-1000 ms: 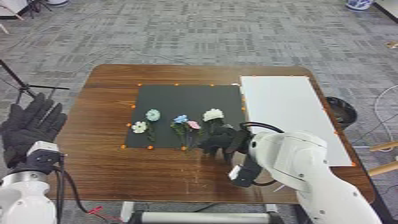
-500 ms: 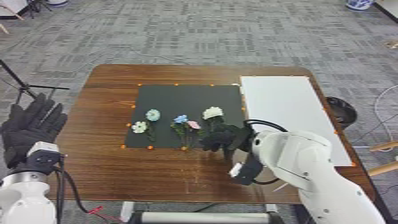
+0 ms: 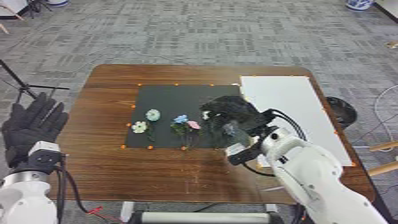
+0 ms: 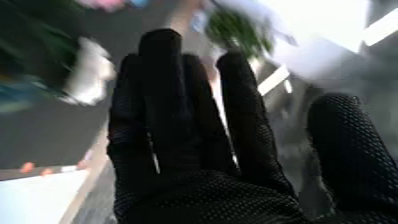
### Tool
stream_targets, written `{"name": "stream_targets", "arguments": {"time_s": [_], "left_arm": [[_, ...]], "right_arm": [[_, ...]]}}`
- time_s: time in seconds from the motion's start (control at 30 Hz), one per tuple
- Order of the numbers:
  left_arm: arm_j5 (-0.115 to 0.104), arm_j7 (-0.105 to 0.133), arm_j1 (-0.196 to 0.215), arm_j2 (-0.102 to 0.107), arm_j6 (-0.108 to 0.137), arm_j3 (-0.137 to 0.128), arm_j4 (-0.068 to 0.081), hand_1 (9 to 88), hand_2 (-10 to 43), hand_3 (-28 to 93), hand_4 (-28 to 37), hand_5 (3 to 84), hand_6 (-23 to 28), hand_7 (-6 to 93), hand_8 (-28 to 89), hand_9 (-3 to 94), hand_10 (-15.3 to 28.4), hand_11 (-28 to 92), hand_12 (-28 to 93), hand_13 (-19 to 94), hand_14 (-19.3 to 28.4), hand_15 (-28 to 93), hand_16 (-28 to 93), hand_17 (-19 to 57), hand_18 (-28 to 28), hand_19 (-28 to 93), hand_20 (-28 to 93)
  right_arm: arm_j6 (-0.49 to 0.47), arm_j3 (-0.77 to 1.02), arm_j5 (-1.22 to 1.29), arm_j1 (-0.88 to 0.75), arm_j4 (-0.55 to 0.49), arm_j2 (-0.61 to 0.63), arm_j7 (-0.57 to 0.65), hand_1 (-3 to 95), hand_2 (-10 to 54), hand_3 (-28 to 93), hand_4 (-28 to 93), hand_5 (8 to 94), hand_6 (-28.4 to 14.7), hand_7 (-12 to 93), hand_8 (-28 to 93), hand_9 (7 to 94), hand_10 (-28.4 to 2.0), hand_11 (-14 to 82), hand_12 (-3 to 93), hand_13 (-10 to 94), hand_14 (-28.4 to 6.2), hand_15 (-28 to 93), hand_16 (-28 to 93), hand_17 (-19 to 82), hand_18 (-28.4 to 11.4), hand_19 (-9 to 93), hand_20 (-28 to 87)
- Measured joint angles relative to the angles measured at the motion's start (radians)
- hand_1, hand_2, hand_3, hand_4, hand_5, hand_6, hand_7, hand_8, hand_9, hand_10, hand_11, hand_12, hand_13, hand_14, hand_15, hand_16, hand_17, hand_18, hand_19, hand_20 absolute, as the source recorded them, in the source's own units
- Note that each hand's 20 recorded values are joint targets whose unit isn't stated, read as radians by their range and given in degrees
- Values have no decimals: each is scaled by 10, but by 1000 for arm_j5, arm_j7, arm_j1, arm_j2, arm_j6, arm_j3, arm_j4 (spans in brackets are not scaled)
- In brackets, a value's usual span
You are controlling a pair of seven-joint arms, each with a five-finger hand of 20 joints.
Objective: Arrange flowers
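My right hand (image 3: 233,112) is over the right part of the black mat (image 3: 178,95), covering most of the white flower (image 3: 206,115). In the right wrist view, this hand (image 4: 195,195) has straight fingers, with white petals (image 4: 89,72) beside them; whether they touch is unclear. To its left on the mat lie a blue flower (image 3: 180,119) and a pink flower (image 3: 194,124). Farther left are a pale turquoise flower (image 3: 153,115) and a cream flower (image 3: 139,127). My left hand (image 3: 34,127) rests open beyond the table's left edge.
A large white sheet (image 3: 284,97) lies along the right side of the brown table (image 3: 115,170), next to the mat. Orange dots mark the borders of mat and sheet. A black round object (image 3: 342,112) stands off the table's right edge.
My right hand has moved forward from the mat's near right corner and now covers the white flower. Its fingers have swung forward. The left hand has kept still.
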Motion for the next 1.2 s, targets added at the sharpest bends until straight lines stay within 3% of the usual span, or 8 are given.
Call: {"name": "stream_targets", "arguments": {"time_s": [0.17, 0.33, 0.5, 0.57, 0.63, 0.83, 1.03, 1.2], "left_arm": [[0, 3, 0, 0, -4, 3, 0, 236, 195, 659, -283, 391, 93, 47, -77, 294, 142, 155, 58, 194, 116, 143, -62, -74, 111, 295, 52], [9, -2, 0, 0, -10, 2, 0, 225, 196, 678, -283, 384, 88, 40, -77, 285, 137, 142, 53, 177, 103, 123, -62, -91, 90, 255, 43], [14, -11, 0, 0, -16, 2, 1, 225, 185, 669, -283, 383, 88, 36, -74, 279, 134, 140, 54, 173, 102, 118, -61, -83, 93, 259, 48], [13, -9, 0, 0, -17, 3, 2, 218, 178, 670, -283, 378, 85, 35, -74, 271, 131, 137, 53, 168, 99, 114, -61, -84, 93, 257, 49], [10, -3, -2, 0, -18, 6, 5, 210, 168, 667, -283, 368, 83, 30, -72, 263, 129, 129, 53, 159, 92, 97, -63, -83, 91, 248, 48], [-4, 28, -7, 1, -19, 23, 13, 203, 155, 661, -283, 351, 77, 24, -71, 247, 124, 118, 55, 145, 83, 70, -57, -81, 87, 232, 51], [-21, 34, -4, 1, -18, 27, 13, 207, 155, 655, -283, 340, 76, 25, -69, 234, 120, 109, 56, 140, 83, 58, -46, -81, 87, 227, 57], [-20, 25, -5, 1, -18, 28, 11, 208, 158, 652, -283, 336, 75, 24, -69, 229, 121, 107, 59, 139, 83, 55, -40, -81, 87, 227, 61]], "right_arm": [[141, 53, 253, -17, 23, 8, -123, 132, 159, 726, -218, 421, -55, 75, -79, 407, -175, 42, 147, 324, -169, 220, 169, 131, -175, 396, 140], [130, 188, 332, -42, 47, -8, -198, 85, 154, 702, -230, 355, -47, 32, -64, 335, -164, 22, 129, 257, -161, 96, 196, 82, -170, 339, 129], [-104, 364, 410, -75, 62, -43, -215, 83, 149, 703, -228, 359, -46, 33, -63, 331, -160, 22, 129, 258, -158, 73, 216, 79, -170, 330, 131], [-144, 388, 413, -84, 61, -42, -220, 84, 147, 705, -227, 363, -47, 34, -63, 331, -160, 22, 129, 259, -158, 70, 223, 79, -171, 329, 133], [-122, 390, 413, -92, 60, -38, -225, 85, 146, 706, -226, 365, -47, 36, -63, 331, -159, 22, 129, 260, -159, 68, 227, 79, -172, 329, 134], [71, 389, 416, -111, 53, -32, -242, 87, 145, 709, -226, 370, -45, 41, -65, 329, -154, 21, 129, 262, -155, 55, 235, 80, -172, 327, 134], [40, 399, 417, -130, 48, -33, -249, 89, 143, 709, -226, 372, -45, 43, -66, 327, -155, 21, 130, 262, -153, 48, 241, 80, -172, 326, 135], [29, 405, 415, -139, 40, -34, -253, 92, 142, 711, -225, 371, -46, 43, -66, 328, -160, 22, 131, 270, -155, 52, 246, 81, -173, 326, 135]]}}
